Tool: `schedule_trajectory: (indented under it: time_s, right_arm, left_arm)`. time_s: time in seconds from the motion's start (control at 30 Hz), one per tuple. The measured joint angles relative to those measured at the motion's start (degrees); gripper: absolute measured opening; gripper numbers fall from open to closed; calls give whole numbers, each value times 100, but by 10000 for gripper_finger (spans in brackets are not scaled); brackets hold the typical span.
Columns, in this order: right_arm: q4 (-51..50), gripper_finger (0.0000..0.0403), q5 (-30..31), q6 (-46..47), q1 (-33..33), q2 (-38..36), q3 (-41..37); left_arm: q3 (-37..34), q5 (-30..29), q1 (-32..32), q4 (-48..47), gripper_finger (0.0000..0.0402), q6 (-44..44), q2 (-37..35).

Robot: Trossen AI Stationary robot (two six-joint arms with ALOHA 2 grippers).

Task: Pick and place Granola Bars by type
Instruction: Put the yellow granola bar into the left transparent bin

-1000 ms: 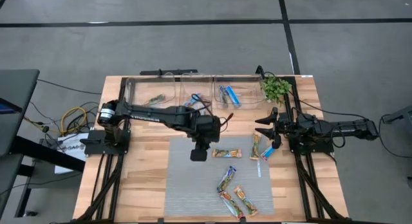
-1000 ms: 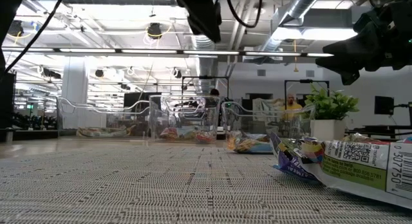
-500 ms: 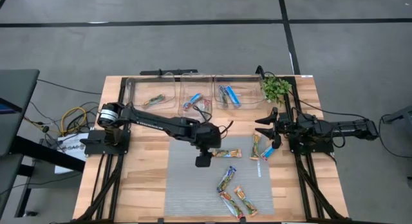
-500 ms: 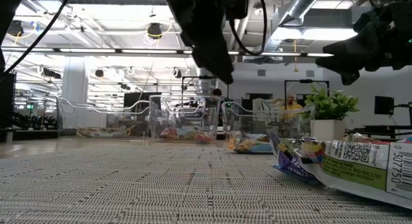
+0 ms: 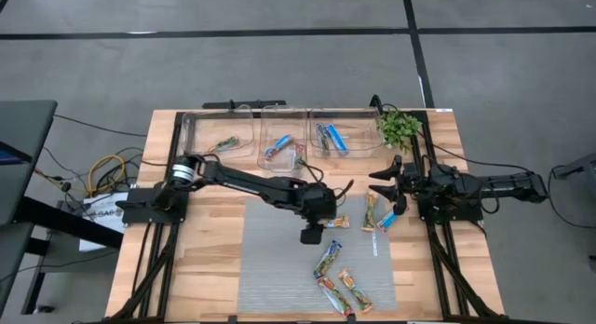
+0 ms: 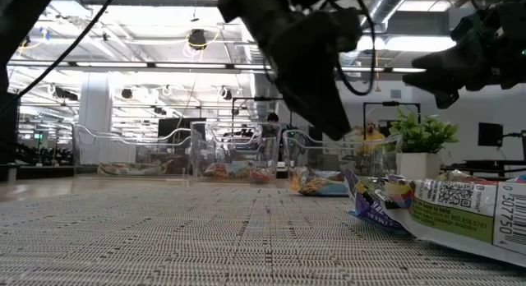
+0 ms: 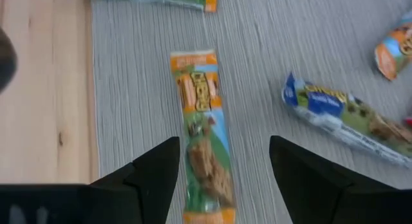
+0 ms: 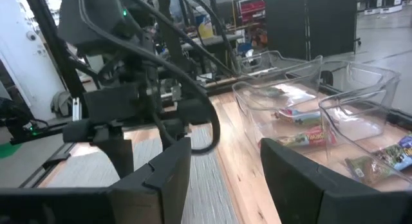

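Several granola bars lie flat on the grey mat [image 5: 270,268]: a green-orange one [image 5: 330,222], another [image 5: 371,212], a blue one [image 5: 386,222], and more near the front [image 5: 326,259] [image 5: 345,292]. My left gripper [image 5: 310,236] hovers open over the mat. In its wrist view its fingers [image 7: 223,143] stand on either side of the green-orange bar [image 7: 203,140], apart from it. A blue bar [image 7: 341,114] lies beside that one. My right gripper [image 5: 377,184] waits open at the table's right, above the wood.
Three clear bins stand along the far edge, left [image 5: 216,128], middle [image 5: 279,128] and right [image 5: 328,124], each with bars inside. A small green plant [image 5: 399,127] stands at the far right. Bare mat lies to the left of the bars.
My left gripper has gone toward the table's right edge and slightly toward the near edge. It has come down toward the mat, over the green-orange bar. The bars and my right gripper have stayed where they were.
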Motion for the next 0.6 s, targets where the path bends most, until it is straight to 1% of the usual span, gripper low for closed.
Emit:
schedule_trajectory:
  time_s: [0.23,0.3,0.37,0.43,0.47,0.6]
  right_arm:
    - [-42,183,-10,-1,0,48,-1]
    - [-29,183,-2,-1,2,44,-1]
    - [-8,181,-8,-1,2,43,-1]
    - [-34,180,-7,-1,2,27,-1]
    - [-8,180,-8,-1,2,27,-1]
    - [2,182,-8,-1,2,73,-1]
  left_arm:
    - [969,-3,4,-830,233,306,688]
    - [1148,-3,4,-907,233,396,828]
    - [1179,-36,4,-1048,233,410,877]
    - [1207,-125,4,-909,233,412,968]
    - [1201,-152,7,-1012,233,417,997]
    - [1196,-140,14,-1163,234,433,1150]
